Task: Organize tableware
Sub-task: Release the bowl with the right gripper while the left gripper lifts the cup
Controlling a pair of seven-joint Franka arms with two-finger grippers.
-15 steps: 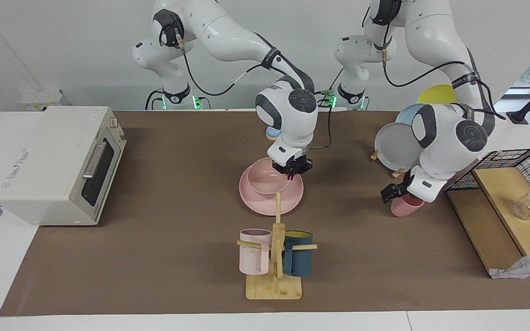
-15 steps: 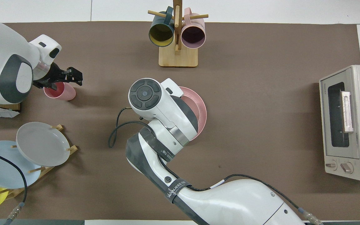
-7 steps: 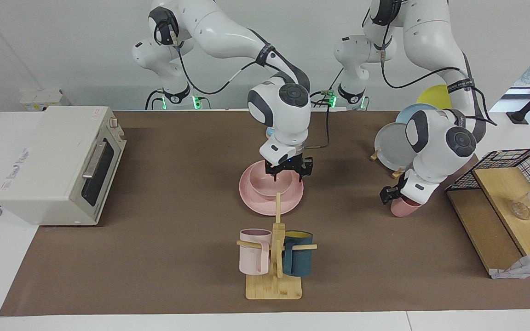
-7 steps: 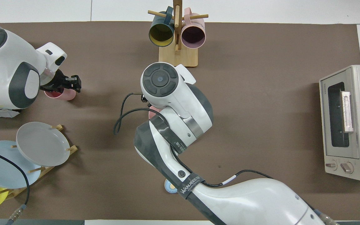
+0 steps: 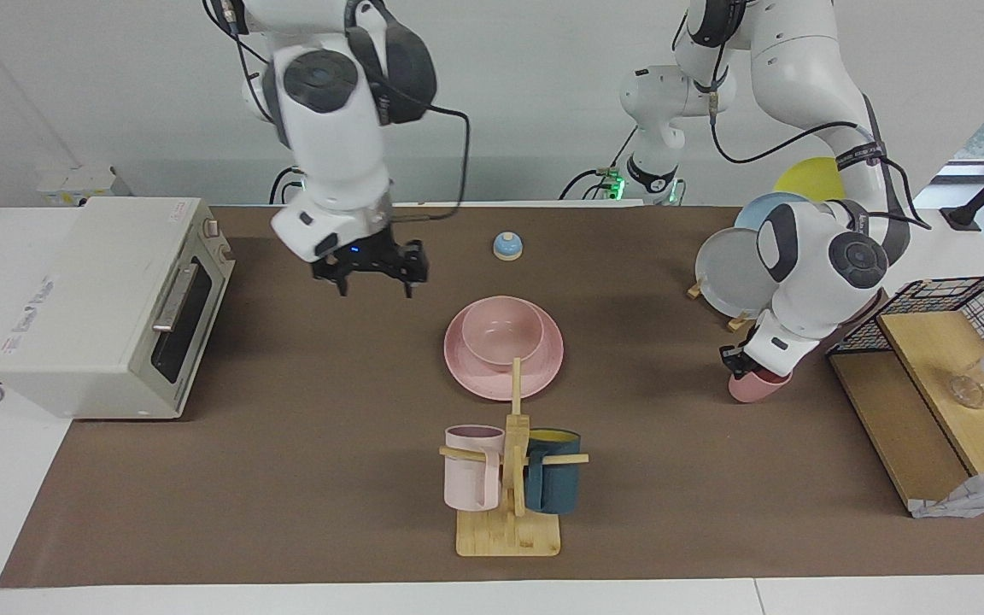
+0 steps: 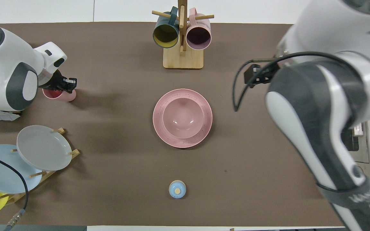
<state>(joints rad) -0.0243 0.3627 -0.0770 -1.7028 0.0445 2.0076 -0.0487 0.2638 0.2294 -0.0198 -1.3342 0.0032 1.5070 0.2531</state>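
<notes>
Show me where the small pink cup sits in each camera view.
Facing view: the pink cup is at mid-right, under the left claw.
Overhead view: the cup is at upper left.
Shared landmark: it stands toward the left arm's end from the pink plate.

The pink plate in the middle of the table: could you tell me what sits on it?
The pink bowl sits on the pink plate, upright and empty. The plate's middle is hidden beneath it.

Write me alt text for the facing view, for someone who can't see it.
A pink bowl sits on a pink plate at mid-table, while the left claw closes on a pink cup near a plate rack. The right claw hangs open over bare table beside a toaster oven.
</notes>
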